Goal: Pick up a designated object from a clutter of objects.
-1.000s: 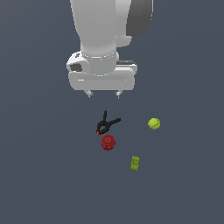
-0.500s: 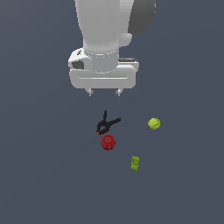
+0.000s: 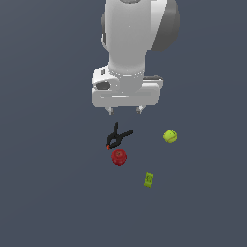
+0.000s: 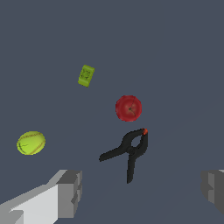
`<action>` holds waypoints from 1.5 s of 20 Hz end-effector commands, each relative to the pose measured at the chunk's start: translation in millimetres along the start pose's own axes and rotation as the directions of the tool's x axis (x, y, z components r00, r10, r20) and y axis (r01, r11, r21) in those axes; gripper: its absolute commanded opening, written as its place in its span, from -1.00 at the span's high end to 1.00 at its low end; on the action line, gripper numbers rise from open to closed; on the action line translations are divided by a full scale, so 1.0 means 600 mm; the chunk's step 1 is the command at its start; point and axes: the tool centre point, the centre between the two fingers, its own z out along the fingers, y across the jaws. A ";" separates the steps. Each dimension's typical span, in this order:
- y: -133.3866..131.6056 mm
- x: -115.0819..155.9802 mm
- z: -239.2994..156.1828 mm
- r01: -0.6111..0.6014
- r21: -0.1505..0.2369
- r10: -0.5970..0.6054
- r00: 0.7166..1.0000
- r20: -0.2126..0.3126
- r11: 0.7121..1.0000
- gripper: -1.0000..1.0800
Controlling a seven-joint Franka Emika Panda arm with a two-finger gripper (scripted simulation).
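The yellow-green tennis ball (image 3: 169, 136) lies on the dark floor toward the exterior view's right; it also shows in the wrist view (image 4: 31, 143). My gripper (image 3: 125, 111) hangs open and empty above the clutter, up and to the exterior view's left of the ball. Its two fingertips (image 4: 72, 192) stand wide apart in the wrist view. A black spring clamp (image 3: 116, 137) lies right below the gripper, also in the wrist view (image 4: 130, 151). A red round object (image 3: 119, 156) sits just beside the clamp.
A small flat yellow-green box (image 3: 148, 179) lies beyond the red round object (image 4: 128, 108), also seen in the wrist view (image 4: 86, 75). The floor (image 3: 48, 193) is a plain dark grey surface.
The gripper has shifted slightly toward the exterior view's right. The objects have not moved.
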 end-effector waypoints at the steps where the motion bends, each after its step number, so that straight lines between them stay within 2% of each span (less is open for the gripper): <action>1: -0.029 0.006 0.026 0.045 -0.007 -0.045 0.999 0.000 0.999 -0.92; 5: -0.092 0.014 0.079 0.140 -0.020 -0.140 0.990 -0.001 0.990 -0.92; 8: -0.152 0.015 0.129 0.229 -0.026 -0.230 0.973 -0.003 0.973 -0.92; 13: -0.259 -0.003 0.214 0.382 -0.028 -0.383 0.924 -0.007 0.924 -0.92; 18: -0.342 -0.032 0.278 0.495 -0.019 -0.495 0.869 -0.013 0.869 -0.92; 24: -0.402 -0.063 0.323 0.574 -0.008 -0.574 0.819 -0.020 0.819 -0.92; 30: -0.422 -0.075 0.338 0.599 -0.003 -0.599 0.801 -0.023 0.801 -0.92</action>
